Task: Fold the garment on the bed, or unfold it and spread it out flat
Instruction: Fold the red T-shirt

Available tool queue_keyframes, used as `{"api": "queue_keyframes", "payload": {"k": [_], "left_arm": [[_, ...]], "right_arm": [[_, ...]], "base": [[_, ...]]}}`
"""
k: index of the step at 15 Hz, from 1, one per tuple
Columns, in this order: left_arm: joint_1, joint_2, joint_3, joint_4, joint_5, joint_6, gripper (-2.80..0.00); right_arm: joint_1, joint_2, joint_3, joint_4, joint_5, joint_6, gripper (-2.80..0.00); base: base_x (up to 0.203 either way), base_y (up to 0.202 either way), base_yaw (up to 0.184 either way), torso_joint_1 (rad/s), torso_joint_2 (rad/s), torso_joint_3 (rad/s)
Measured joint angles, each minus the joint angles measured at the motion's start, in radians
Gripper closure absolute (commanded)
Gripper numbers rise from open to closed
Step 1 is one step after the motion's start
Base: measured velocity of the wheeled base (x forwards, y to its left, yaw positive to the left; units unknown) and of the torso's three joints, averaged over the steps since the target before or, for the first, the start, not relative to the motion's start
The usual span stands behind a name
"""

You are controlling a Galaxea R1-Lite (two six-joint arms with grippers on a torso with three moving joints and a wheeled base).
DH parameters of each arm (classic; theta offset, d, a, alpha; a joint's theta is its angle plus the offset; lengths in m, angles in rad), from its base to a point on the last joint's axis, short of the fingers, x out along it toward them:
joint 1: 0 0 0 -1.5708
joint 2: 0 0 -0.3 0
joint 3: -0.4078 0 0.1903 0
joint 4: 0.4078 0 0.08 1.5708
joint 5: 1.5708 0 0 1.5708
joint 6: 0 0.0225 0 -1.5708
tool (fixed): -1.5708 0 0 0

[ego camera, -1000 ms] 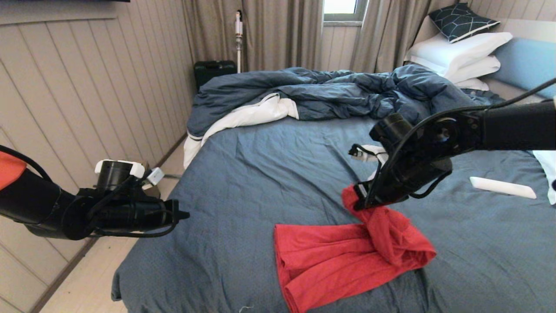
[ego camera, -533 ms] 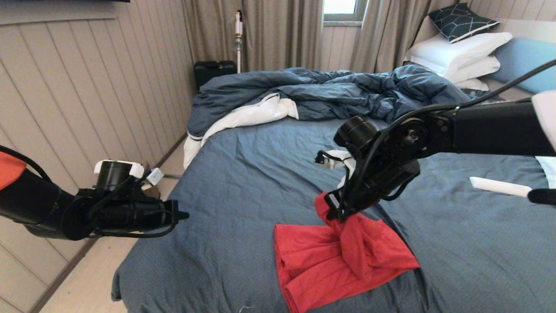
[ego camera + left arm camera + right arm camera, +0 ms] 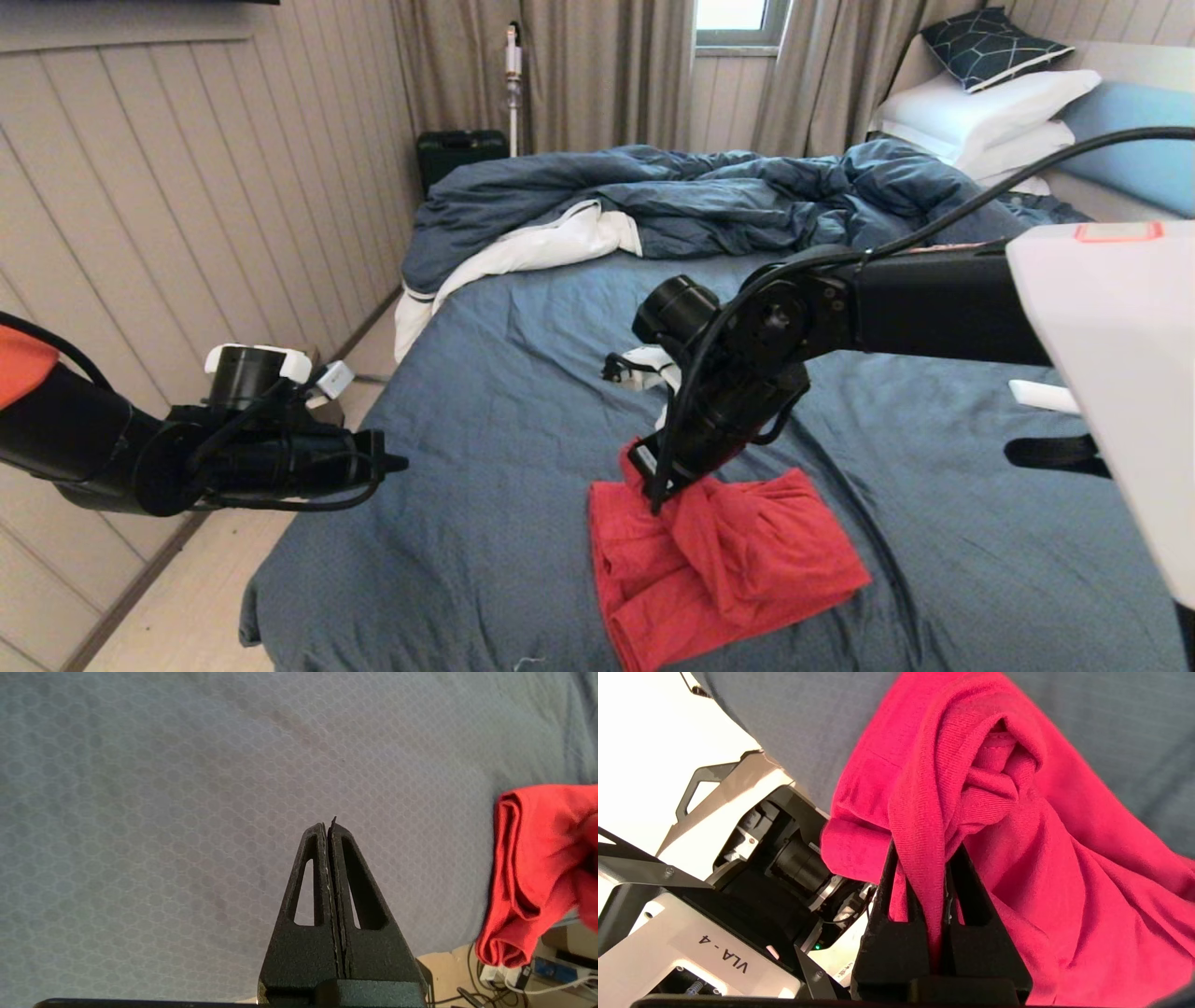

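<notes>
The red garment (image 3: 719, 569) lies bunched and partly folded on the blue-grey sheet near the front of the bed (image 3: 523, 392); its chest print is hidden. My right gripper (image 3: 649, 476) is shut on a fold of the garment (image 3: 924, 826) at its far left corner, holding that fold just above the pile. My left gripper (image 3: 397, 461) hangs shut and empty off the bed's left side, well left of the garment (image 3: 528, 868); its tips (image 3: 329, 826) point at bare sheet.
A rumpled dark blue duvet (image 3: 709, 201) with white lining fills the far end of the bed. White pillows (image 3: 990, 117) are stacked at the far right. A white flat object (image 3: 1041, 397) lies on the sheet to the right. The panelled wall (image 3: 187, 187) runs along the left.
My right gripper has carried the pinched fold leftward and down, from the garment's right side across to its far left corner, drawing the cloth over itself. The left arm has not moved.
</notes>
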Motion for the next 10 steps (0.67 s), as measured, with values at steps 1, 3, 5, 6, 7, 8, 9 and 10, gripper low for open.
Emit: {"api": "queue_keyframes", "payload": {"k": [1, 3, 5, 6, 7, 8, 9, 10], "left_arm": [[0.0, 0.0, 0.0, 0.0, 0.0, 0.001, 0.0], [-0.003, 0.0, 0.005, -0.001, 0.0, 0.002, 0.0], [-0.004, 0.0, 0.007, -0.001, 0.0, 0.002, 0.0], [-0.003, -0.001, 0.007, -0.001, 0.0, 0.002, 0.0], [-0.003, -0.001, 0.007, -0.001, -0.001, 0.001, 0.0], [-0.003, -0.002, 0.008, -0.001, -0.001, 0.002, 0.0], [-0.003, -0.002, 0.009, -0.001, -0.001, 0.002, 0.0], [-0.004, -0.002, 0.01, -0.001, -0.002, 0.002, 0.0]], "right_arm": [[0.005, 0.011, -0.005, 0.0, -0.001, 0.0, 0.0], [0.008, 0.026, -0.01, -0.001, -0.008, -0.001, -2.8], [0.013, 0.035, -0.014, -0.001, -0.016, -0.006, -2.8], [0.016, 0.036, -0.01, -0.001, -0.017, -0.009, -2.8], [0.017, 0.036, -0.008, -0.002, -0.017, -0.009, -2.8], [0.017, 0.035, -0.008, -0.001, -0.018, -0.009, -2.8], [0.017, 0.033, -0.012, -0.001, -0.017, -0.008, -2.8], [0.016, 0.027, -0.015, -0.001, -0.017, -0.006, -2.8]], "base": [[0.0, 0.0, 0.0, 0.0, 0.0, 0.0], [0.0, 0.0, 0.0, 0.0, 0.0, 0.0], [0.0, 0.0, 0.0, 0.0, 0.0, 0.0], [0.0, 0.0, 0.0, 0.0, 0.0, 0.0], [0.0, 0.0, 0.0, 0.0, 0.0, 0.0], [0.0, 0.0, 0.0, 0.0, 0.0, 0.0], [0.0, 0.0, 0.0, 0.0, 0.0, 0.0], [0.0, 0.0, 0.0, 0.0, 0.0, 0.0]]}}
